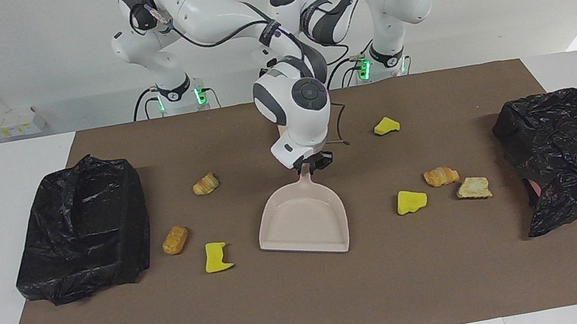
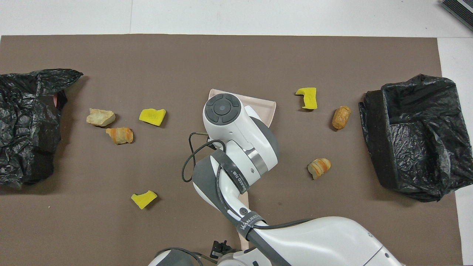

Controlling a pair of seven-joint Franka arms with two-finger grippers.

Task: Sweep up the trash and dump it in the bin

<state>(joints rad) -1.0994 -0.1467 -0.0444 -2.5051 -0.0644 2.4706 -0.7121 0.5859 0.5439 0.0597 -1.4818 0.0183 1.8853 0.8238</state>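
A beige dustpan [image 1: 303, 221] [image 2: 268, 107] lies mid-mat, its handle pointing toward the robots. My right gripper [image 1: 312, 165] is shut on that handle; from above, its wrist covers the grip. Trash is scattered around the pan. Toward the right arm's end lie a croissant piece [image 1: 205, 184], a brown roll [image 1: 175, 240] and a yellow chunk [image 1: 217, 256]. Toward the left arm's end lie two yellow chunks [image 1: 387, 125] [image 1: 411, 201], a croissant piece [image 1: 441, 176] and a tan bread bit [image 1: 473, 187]. My left gripper [image 2: 221, 246] shows only at the overhead view's bottom edge, open and holding nothing.
A bin lined with a black bag [image 1: 82, 226] stands at the right arm's end of the brown mat. A crumpled black bag [image 1: 574, 155] lies at the left arm's end. A beige stick-like handle [image 2: 244, 202] lies nearer the robots than the dustpan.
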